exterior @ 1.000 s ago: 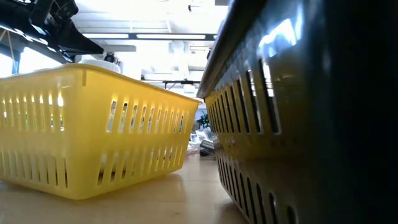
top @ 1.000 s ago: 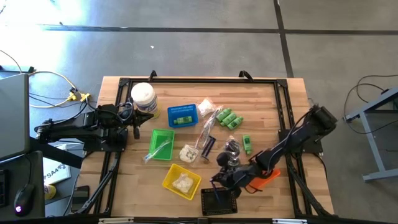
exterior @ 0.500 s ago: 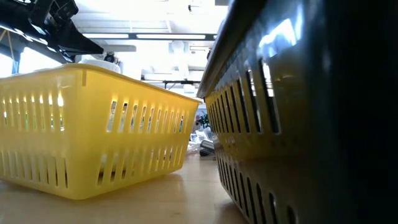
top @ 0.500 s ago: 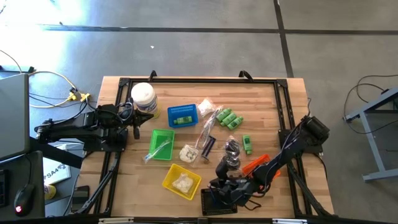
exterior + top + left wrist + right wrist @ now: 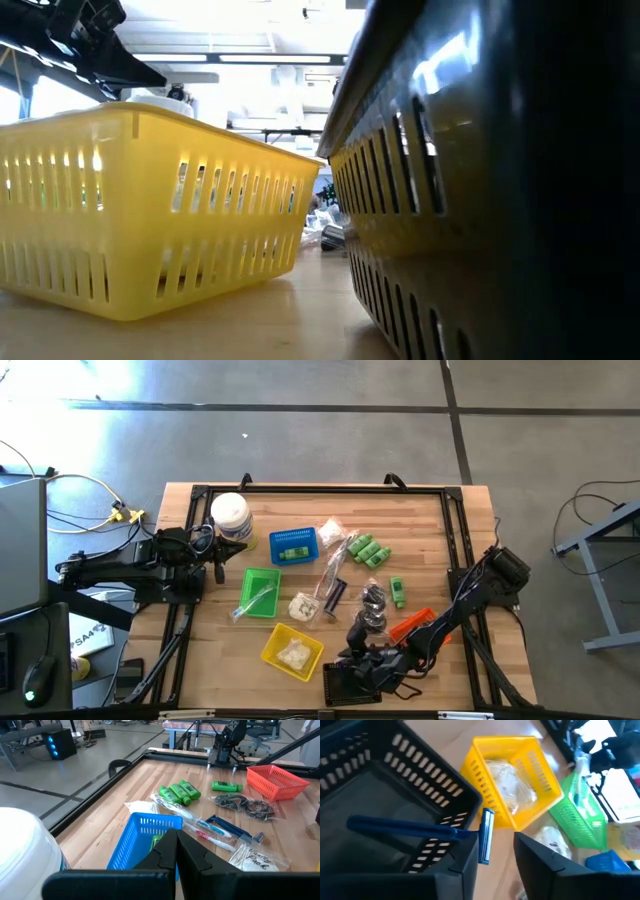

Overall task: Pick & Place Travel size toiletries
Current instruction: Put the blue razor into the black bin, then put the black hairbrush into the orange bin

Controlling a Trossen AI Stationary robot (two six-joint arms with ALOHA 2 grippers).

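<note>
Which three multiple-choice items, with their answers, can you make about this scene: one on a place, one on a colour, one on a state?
1. The right gripper is above:
A. the black basket
B. a glass bowl
C. a wooden box

2. The handle of the razor is:
A. red
B. blue
C. white

3. The left gripper is:
A. wide open
B. holding a razor
C. shut, holding nothing

Answers:
1 A, its wrist view looks into that basket.
2 B, the handle shows blue against the black mesh.
3 C, its fingers meet with nothing between.
</note>
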